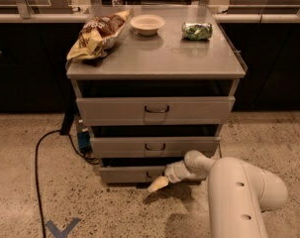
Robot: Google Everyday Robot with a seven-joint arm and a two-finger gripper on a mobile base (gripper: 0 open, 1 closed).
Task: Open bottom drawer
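The bottom drawer is the slimmest grey front, lowest in the grey metal cabinet, just above the floor. Its small dark handle shows at its middle. My gripper reaches in from the right on a white arm. Its pale tip sits just below and right in front of the handle, over the drawer's lower edge. A dark gap shows above the drawer front.
Above it are a mid-sized drawer and the tallest drawer. On the cabinet top lie a chip bag, a white bowl and a green can. A black cable runs over the speckled floor at left. Dark counters stand behind.
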